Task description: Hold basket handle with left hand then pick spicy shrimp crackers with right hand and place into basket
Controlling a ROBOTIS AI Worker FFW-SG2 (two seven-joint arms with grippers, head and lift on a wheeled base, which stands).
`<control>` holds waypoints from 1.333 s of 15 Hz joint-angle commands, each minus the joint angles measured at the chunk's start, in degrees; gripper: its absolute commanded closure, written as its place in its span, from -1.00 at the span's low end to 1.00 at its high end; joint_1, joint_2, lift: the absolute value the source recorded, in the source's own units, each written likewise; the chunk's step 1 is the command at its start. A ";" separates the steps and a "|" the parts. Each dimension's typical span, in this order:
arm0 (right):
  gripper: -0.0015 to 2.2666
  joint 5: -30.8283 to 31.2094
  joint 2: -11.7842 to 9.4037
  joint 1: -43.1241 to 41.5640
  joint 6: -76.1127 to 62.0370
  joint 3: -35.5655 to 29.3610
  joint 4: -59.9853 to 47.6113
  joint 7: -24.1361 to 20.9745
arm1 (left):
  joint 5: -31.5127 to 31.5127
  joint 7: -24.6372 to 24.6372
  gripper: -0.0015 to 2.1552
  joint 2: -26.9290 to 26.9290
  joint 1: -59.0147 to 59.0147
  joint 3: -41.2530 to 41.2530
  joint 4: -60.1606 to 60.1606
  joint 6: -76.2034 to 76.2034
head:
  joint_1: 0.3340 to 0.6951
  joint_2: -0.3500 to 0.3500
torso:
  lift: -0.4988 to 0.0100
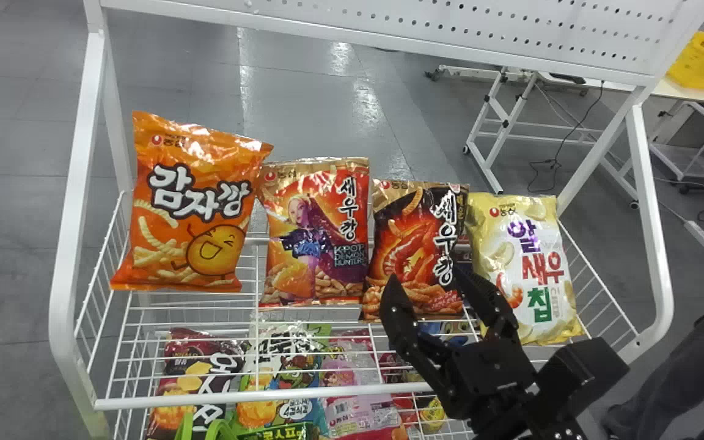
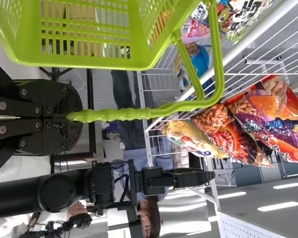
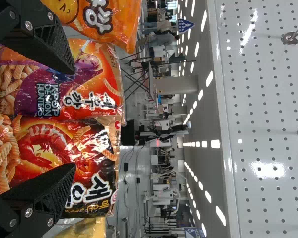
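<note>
Right claw [image 1: 428, 273] is wide open and empty, before the spicy shrimp crackers [image 1: 410, 241], which stand at four o'clock in the head view; left claw [image 2: 75, 117] is closed around the basket handle [image 2: 116, 115]

The right gripper [image 1: 429, 276] is black, with pointy fingers [image 1: 396, 308], bumpy pads [image 3: 54, 47] and shiny round screws [image 3: 28, 25]. The right arm [image 2: 20, 201] is black too, with a fat round joint [image 2: 56, 193] and thin cable [image 2: 125, 176].

Right gripper [image 1: 426, 280] spread wide, left gripper [image 2: 73, 117] clamped firmly together
</note>
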 commanded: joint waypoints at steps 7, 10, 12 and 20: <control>-0.85 0.09 0.11 -0.17 0.36 0.09 0.09 0.01 | 0.00 0.00 0.76 -0.32 0.00 0.00 0.09 0.07 | 1.00 -0.83 | 0.81; -0.85 0.09 0.11 -0.17 0.53 0.09 0.09 0.09 | 0.00 0.00 0.76 -0.32 0.00 0.00 0.09 0.07 | 1.00 -0.83 | 0.81; -0.85 0.09 0.11 -0.17 0.53 0.09 0.09 0.09 | 0.00 0.00 0.76 -0.32 0.00 0.00 0.09 0.07 | 1.00 -0.83 | 0.81; -0.85 0.53 0.11 -5.53 1.94 -0.44 5.54 0.09 | -0.08 0.17 0.76 -0.32 0.09 0.18 -0.09 0.07 | 1.00 -0.85 | 0.81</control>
